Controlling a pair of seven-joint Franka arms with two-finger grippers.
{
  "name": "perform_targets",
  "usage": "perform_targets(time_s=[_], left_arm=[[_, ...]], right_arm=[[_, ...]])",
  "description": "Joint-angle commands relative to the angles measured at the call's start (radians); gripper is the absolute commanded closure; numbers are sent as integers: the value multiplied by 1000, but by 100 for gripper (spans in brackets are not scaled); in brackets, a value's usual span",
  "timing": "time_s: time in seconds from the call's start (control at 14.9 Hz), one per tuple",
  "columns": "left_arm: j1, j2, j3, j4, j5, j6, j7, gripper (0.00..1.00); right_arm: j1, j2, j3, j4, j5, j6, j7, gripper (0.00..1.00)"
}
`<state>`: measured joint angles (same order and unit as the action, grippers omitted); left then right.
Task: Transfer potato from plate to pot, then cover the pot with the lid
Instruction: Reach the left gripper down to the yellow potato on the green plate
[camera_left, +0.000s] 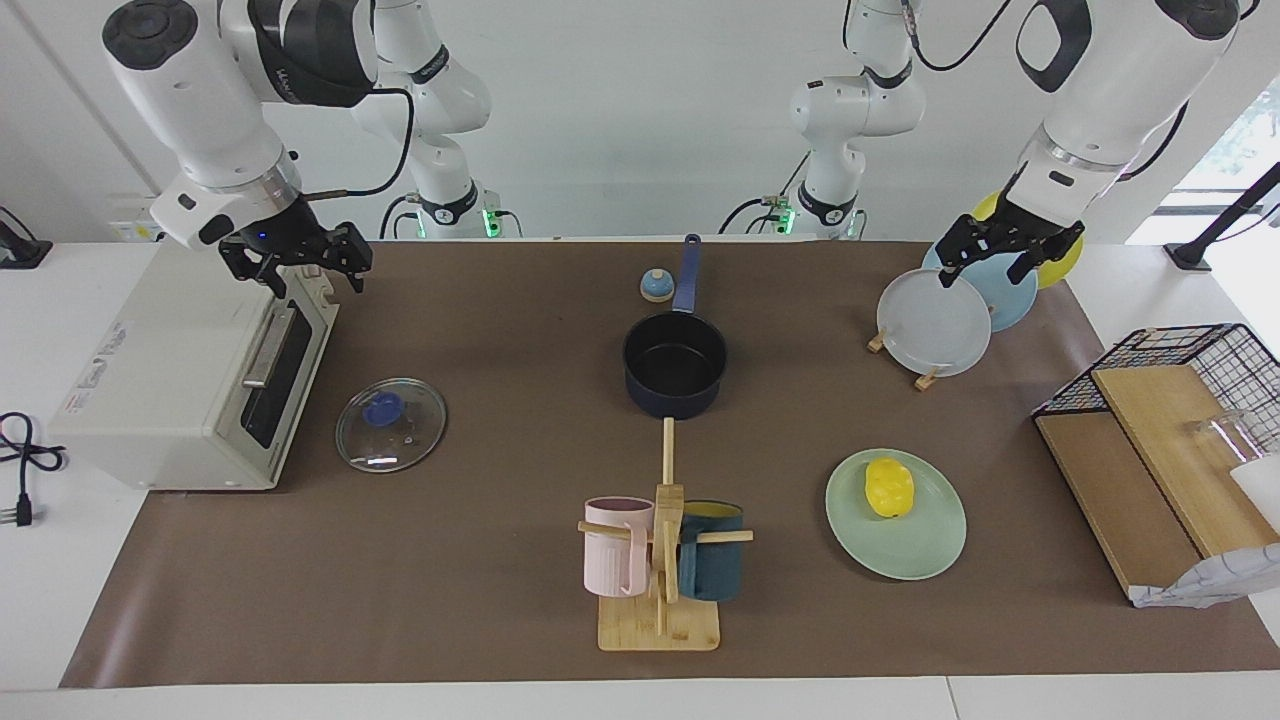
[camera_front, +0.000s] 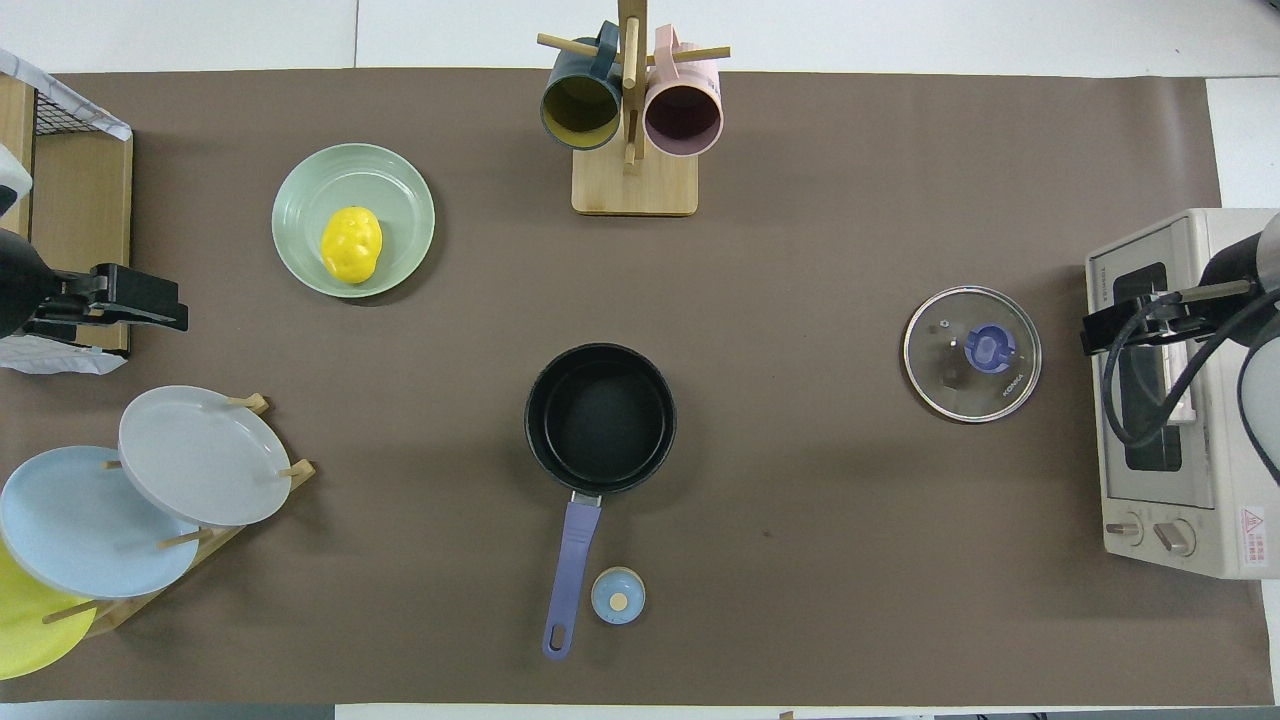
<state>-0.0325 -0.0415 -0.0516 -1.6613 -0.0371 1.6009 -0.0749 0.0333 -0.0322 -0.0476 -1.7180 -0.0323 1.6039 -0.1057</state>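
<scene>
The yellow potato (camera_left: 889, 487) (camera_front: 352, 244) lies on the mint-green plate (camera_left: 920, 555) (camera_front: 400, 180) toward the left arm's end of the table. The dark navy pot (camera_left: 675, 397) (camera_front: 600, 418) stands mid-table with nothing in it, its blue handle pointing toward the robots. The glass lid (camera_left: 400, 440) (camera_front: 950, 385) lies flat on the mat toward the right arm's end, blue knob up. My left gripper (camera_left: 985, 270) (camera_front: 175, 312) is open and empty in the air near the plate rack. My right gripper (camera_left: 318, 280) (camera_front: 1090, 335) is open and empty over the toaster oven's front edge.
A toaster oven (camera_left: 180, 380) (camera_front: 1170, 400) stands beside the lid. A plate rack (camera_left: 935, 320) (camera_front: 200, 455) holds grey, blue and yellow plates. A mug rack (camera_left: 660, 600) (camera_front: 632, 185) stands farther from the robots than the pot. A small bell (camera_left: 656, 286) (camera_front: 618, 595) sits beside the pot's handle. A wire basket with boards (camera_left: 1180, 420) stands at the left arm's end.
</scene>
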Motion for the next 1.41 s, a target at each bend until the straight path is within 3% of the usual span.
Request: perform_targets(time_s=[0.0,0.54,0.74,1.01,1.35], left_arm=[[-6,-15,3,-22,17,14,12,0],[-6,8,1,-9,6,88,9,0],[-17,141,1,75,-4,111,14,0],[-41,409,-1,254,-9,170,122,0],[-70,609,-4,287,3,342,208,0]], right_arm=[[4,-5,-3,8,-1,2,23,0],[4,-6,-3,5,0,-6,18,0],[4,-6,-3,5,0,-6,18,0],[4,-6,-5,6,0,-6,18,0],[4,-6,-3,5,0,-6,18,0]])
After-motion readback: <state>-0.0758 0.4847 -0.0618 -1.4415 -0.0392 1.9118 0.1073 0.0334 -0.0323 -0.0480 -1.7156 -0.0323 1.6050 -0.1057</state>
